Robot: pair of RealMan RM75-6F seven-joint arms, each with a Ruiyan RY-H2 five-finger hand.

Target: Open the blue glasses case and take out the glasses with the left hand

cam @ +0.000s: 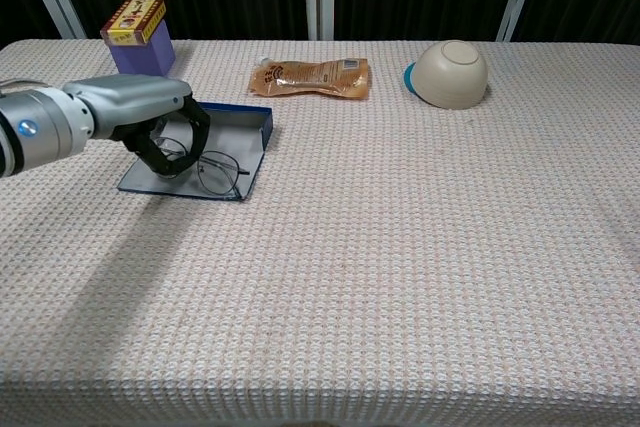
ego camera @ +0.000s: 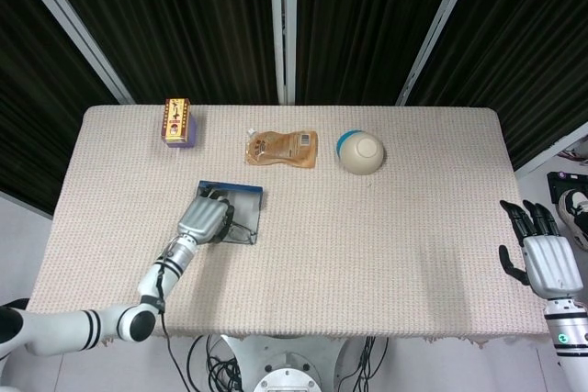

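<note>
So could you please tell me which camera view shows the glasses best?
The chest view: the glasses show round lenses and thin frame, partly in the left hand. The head view shows only faint wire beside that hand.

A beige woven tablecloth (cam: 420, 247) is seen; far left, a purple-and-yellow box (cam: 138, 35); a cream bowl (cam: 452, 73), perhaps blue-rimmed; a blue glasses case (cam: 230, 137).
</note>
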